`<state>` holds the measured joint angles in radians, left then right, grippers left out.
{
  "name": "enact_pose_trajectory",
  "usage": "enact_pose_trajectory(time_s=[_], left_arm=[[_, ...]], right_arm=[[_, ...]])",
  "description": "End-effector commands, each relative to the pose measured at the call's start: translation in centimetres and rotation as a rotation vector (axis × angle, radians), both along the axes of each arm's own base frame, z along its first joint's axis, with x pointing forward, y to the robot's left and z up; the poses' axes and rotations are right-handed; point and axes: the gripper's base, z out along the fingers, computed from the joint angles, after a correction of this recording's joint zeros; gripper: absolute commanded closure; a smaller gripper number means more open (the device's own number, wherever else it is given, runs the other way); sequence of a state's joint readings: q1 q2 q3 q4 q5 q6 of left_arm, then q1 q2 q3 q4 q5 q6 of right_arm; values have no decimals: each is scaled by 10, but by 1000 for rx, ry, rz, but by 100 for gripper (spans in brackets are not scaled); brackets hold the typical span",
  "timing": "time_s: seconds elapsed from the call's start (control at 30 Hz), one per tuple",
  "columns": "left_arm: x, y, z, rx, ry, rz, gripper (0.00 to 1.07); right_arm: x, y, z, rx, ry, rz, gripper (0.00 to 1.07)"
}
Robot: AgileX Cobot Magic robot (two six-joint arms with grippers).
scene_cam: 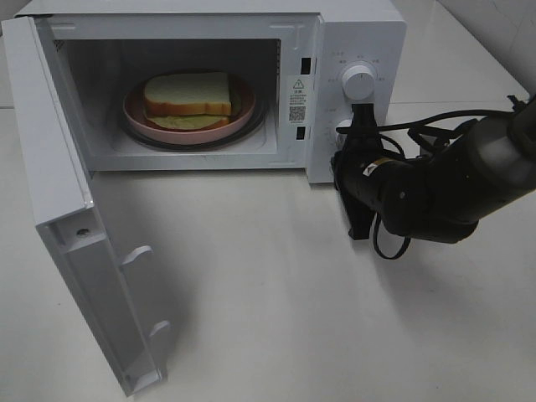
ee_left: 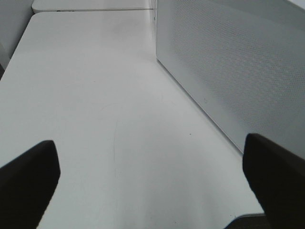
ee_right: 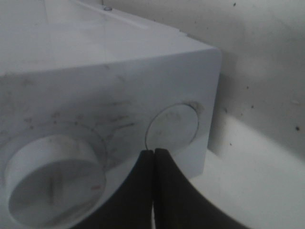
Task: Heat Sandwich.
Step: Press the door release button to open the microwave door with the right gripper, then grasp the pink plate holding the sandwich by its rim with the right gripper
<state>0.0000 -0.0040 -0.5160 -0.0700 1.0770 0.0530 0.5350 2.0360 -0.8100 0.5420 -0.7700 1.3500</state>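
Inside the open microwave (scene_cam: 352, 25), the sandwich (scene_cam: 188, 94) is lying on a round pink plate (scene_cam: 134, 113) — the door (scene_cam: 59, 193) is standing wide open at the left. At the control panel, the right fingers (ee_right: 167, 191) are pressing together with nothing between them, their tips sitting at the edge of a round button (ee_right: 172, 126) beside the big dial (ee_right: 55, 181); whether they are touching it, I cannot tell. The left fingers (ee_left: 28, 181) are spreading wide and holding nothing — they are hanging over the white table (ee_left: 95, 95), near a perforated white panel (ee_left: 238, 62).
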Motion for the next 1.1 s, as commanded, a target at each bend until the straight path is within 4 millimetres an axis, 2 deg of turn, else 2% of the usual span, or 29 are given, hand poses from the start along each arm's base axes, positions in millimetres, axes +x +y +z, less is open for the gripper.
enact_pose_trajectory(time_s=[0.03,0.2,0.47,0.73,1.1], left_arm=[[-1,0,0,-6,-17,2,6],[-1,0,0,-6,-17,2,6],[-1,0,0,-6,-17,2,6],[-1,0,0,-6,-17,2,6],[-1,0,0,-6,-17,2,6]], right_arm=[[-9,2,3,2,7,23,107],[-21,-2,7,-36,55,65,107],[-43,-5,30,-139,109,220,107],[-61,-3,53,-352,165,505,107],[-73,2,66,-553,225,821,107]])
